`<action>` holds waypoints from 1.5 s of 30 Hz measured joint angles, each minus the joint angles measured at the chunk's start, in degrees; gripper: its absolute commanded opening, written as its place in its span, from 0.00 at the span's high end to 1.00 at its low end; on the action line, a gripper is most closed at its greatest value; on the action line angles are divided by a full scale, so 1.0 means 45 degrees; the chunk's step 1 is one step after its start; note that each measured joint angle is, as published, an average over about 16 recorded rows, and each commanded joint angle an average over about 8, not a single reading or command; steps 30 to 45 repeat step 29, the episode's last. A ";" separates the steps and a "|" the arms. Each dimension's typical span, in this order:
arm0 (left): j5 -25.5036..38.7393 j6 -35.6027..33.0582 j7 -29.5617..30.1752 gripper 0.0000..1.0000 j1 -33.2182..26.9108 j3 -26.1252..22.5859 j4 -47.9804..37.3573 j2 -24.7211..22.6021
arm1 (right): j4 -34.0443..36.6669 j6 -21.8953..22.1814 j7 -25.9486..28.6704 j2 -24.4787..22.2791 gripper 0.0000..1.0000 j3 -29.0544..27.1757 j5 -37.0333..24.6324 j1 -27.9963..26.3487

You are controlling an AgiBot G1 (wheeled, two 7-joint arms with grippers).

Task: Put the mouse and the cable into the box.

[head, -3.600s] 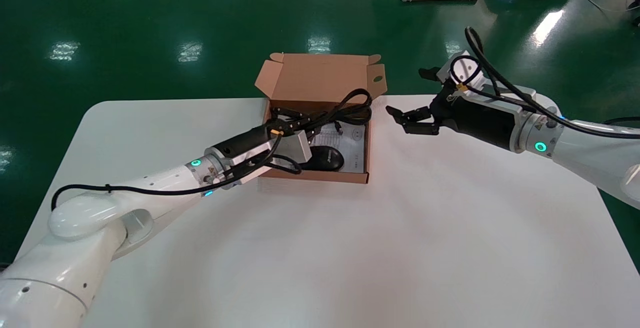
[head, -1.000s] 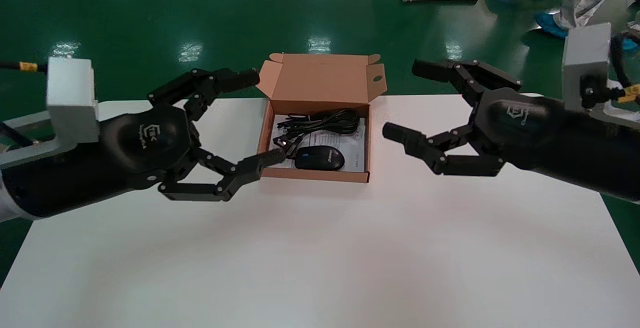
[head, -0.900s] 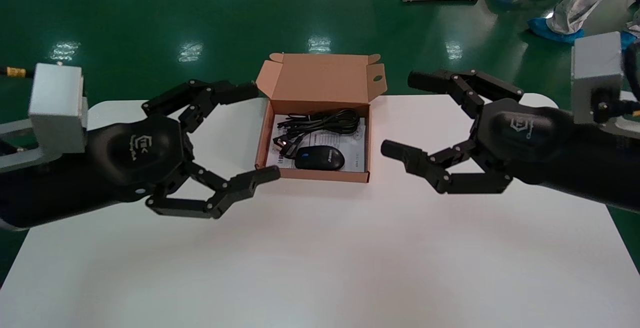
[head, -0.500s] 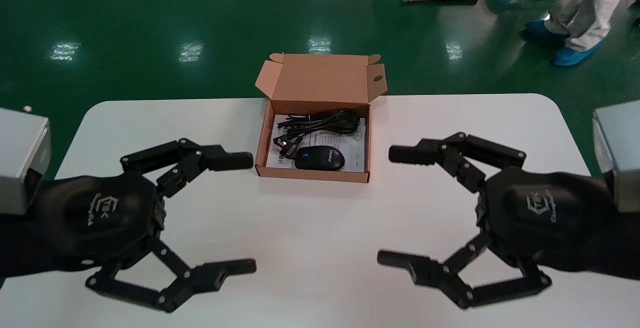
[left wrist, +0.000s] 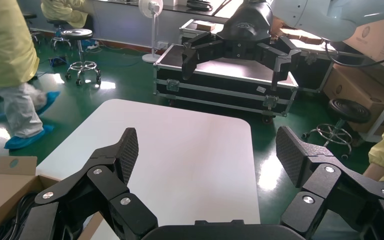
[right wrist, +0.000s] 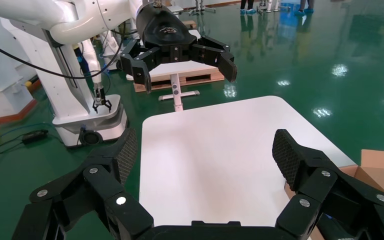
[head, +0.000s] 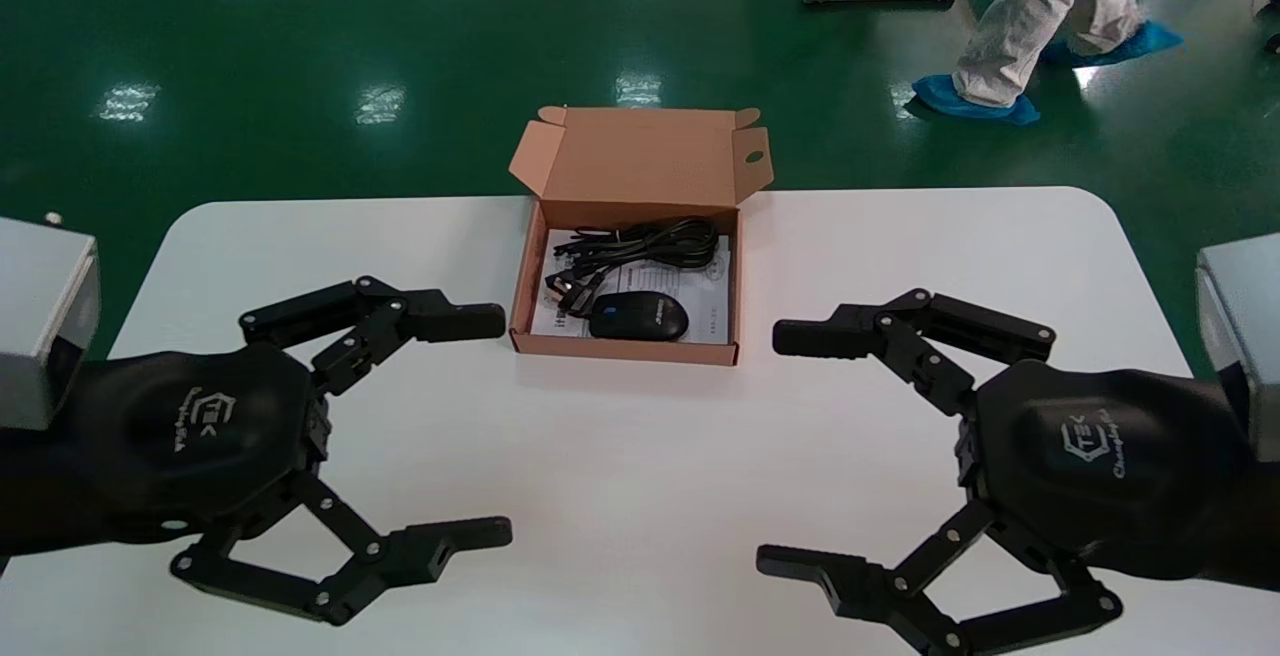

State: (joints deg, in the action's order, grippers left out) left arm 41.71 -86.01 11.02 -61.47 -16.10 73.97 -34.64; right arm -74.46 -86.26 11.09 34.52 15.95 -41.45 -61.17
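1. Now, closest of all, the left gripper (head: 492, 426) hangs over the near left part of the white counter (head: 640, 476). Its two fingers are spread wide and hold nothing.
2. The right gripper (head: 782, 448) hangs over the near right part of the counter. Its fingers are spread wide too, and it holds nothing.
3. The two grippers point in toward each other and are well apart.
4. Farther back, in the middle of the counter, sits the brown box (head: 620, 348). Its lid stands open on the far side.
5. The black mouse (head: 640, 316) lies inside the box, close to the near wall, on a white paper (head: 708, 314).
6. The black cable (head: 640, 244) lies in a bundle inside the box too, just behind the mouse, toward the lid.
7. No gripper touches the box.
8. Far off, past the counter, is the shiny green floor (head: 300, 36). At the far right are a person's legs (head: 1020, 16) with blue shoe covers.
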 measured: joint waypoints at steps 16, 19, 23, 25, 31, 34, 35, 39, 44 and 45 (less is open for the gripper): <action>0.0014 0.0051 -0.0043 0.00 -0.0006 0.0008 -0.0068 -0.0062 | 0.0167 0.0107 -0.0066 0.0089 0.00 0.0005 -0.0070 -0.0071; 0.0017 0.0055 -0.0046 0.00 -0.0008 0.0011 -0.0073 -0.0066 | 0.0179 0.0114 -0.0070 0.0096 0.00 0.0007 -0.0074 -0.0075; 0.0020 0.0058 -0.0048 0.00 -0.0011 0.0013 -0.0076 -0.0070 | 0.0190 0.0121 -0.0074 0.0102 0.00 0.0010 -0.0079 -0.0079; 0.0021 0.0059 -0.0049 0.00 -0.0012 0.0014 -0.0077 -0.0071 | 0.0194 0.0122 -0.0075 0.0104 0.00 0.0011 -0.0080 -0.0081; 0.0023 0.0061 -0.0051 0.00 -0.0013 0.0015 -0.0079 -0.0072 | 0.0199 0.0126 -0.0077 0.0106 0.00 0.0013 -0.0082 -0.0082; 0.0023 0.0061 -0.0051 0.00 -0.0013 0.0015 -0.0079 -0.0072 | 0.0199 0.0126 -0.0077 0.0106 0.00 0.0013 -0.0082 -0.0082; 0.0023 0.0061 -0.0051 0.00 -0.0013 0.0015 -0.0079 -0.0072 | 0.0199 0.0126 -0.0077 0.0106 0.00 0.0013 -0.0082 -0.0082; 0.0023 0.0061 -0.0051 0.00 -0.0013 0.0015 -0.0079 -0.0072 | 0.0199 0.0126 -0.0077 0.0106 0.00 0.0013 -0.0082 -0.0082; 0.0023 0.0061 -0.0051 0.00 -0.0013 0.0015 -0.0079 -0.0072 | 0.0199 0.0126 -0.0077 0.0106 0.00 0.0013 -0.0082 -0.0082; 0.0023 0.0061 -0.0051 0.00 -0.0013 0.0015 -0.0079 -0.0072 | 0.0199 0.0126 -0.0077 0.0106 0.00 0.0013 -0.0082 -0.0082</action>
